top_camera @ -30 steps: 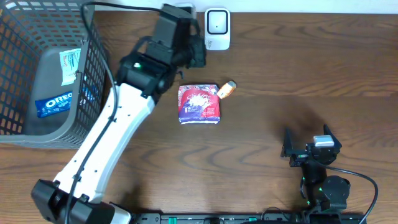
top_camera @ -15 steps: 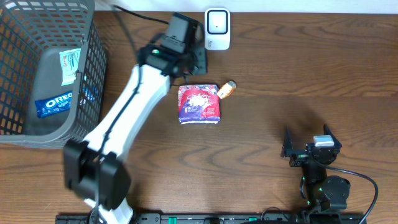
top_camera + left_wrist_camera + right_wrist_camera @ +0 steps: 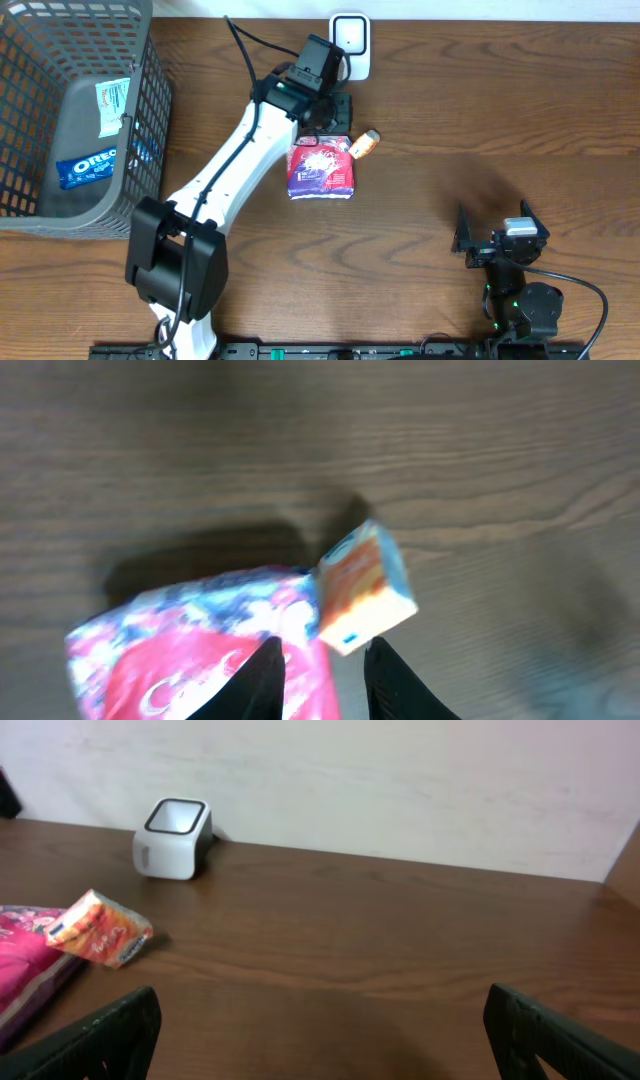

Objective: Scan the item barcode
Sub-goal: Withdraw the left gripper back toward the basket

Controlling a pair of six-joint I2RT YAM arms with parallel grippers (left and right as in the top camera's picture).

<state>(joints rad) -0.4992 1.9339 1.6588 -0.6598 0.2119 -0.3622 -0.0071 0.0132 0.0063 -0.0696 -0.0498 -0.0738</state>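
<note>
While the left hand point(image 3: 322, 652) hangs slightly parted, seemingly empty, an orange box point(image 3: 365, 588) lies just ahead.

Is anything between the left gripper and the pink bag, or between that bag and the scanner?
Nothing visible. The left gripper hangs just above the pink bag, with the orange packet at the bag's corner. Only bare table shows between them and the scanner.

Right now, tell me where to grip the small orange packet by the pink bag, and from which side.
Take the orange packet across its two long faces, near the end pointing away from the pink bag. Come from above: it lies low on the table, and its other end rests against the bag.
</note>
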